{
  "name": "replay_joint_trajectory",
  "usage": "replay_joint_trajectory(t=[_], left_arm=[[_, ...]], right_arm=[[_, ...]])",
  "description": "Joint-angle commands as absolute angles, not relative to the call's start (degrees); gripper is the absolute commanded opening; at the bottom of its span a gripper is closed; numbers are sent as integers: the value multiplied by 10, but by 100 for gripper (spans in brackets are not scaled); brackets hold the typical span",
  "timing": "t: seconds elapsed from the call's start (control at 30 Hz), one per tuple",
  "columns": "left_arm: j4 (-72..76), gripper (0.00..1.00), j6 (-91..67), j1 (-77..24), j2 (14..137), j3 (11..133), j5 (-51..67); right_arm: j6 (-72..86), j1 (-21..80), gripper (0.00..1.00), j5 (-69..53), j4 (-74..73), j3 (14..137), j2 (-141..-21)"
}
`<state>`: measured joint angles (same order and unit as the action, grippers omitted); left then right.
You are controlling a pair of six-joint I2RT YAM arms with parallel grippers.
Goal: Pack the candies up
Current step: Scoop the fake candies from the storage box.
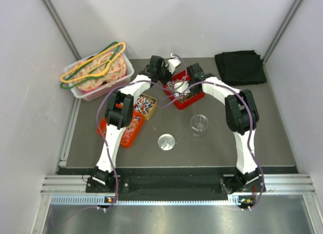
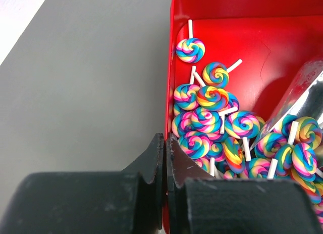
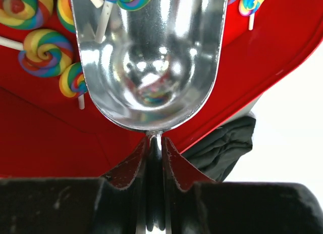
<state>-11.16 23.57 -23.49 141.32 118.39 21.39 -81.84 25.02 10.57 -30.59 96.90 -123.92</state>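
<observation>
The rainbow swirl lollipop candies (image 2: 212, 118), on white sticks, lie heaped in the red plastic tray (image 2: 237, 37) near the far edge of the tabletop (image 1: 262, 133). The left gripper (image 2: 165, 143) is clenched on the thin tray wall. The right gripper (image 3: 155, 143) grasps the handle, mostly hidden, of a shiny metal scoop (image 3: 151, 67); its bowl covers some candies. A black folded cloth (image 1: 241, 67) lies at the far right corner.

Bright even light; mirror glare on scoop (image 3: 151, 57); candies (image 2: 209, 98) sharp.
</observation>
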Motion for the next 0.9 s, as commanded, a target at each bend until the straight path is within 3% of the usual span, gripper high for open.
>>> replay_joint_trajectory(t=[0.0, 0.1, 0.63, 0.73, 0.83, 0.87], left_arm=[[-97, 0, 200, -260, 1419, 1186, 240], [-98, 0, 200, -260, 1420, 1186, 240], [-93, 0, 194, -260, 1412, 1171, 235], [-90, 15, 192, -258, 1412, 1172, 231], [-90, 15, 192, -258, 1414, 1172, 232], [-87, 21, 191, -257, 1415, 1171, 230]], right_arm=[[-759, 286, 0, -26, -310, 967, -1263], [-721, 273, 0, -81, -381, 1019, -1266], [-637, 233, 0, -136, -293, 913, -1188], [-625, 222, 0, -142, -295, 912, -1170], [-617, 213, 0, -142, -293, 906, -1157], [-617, 211, 0, -140, -292, 904, -1149]])
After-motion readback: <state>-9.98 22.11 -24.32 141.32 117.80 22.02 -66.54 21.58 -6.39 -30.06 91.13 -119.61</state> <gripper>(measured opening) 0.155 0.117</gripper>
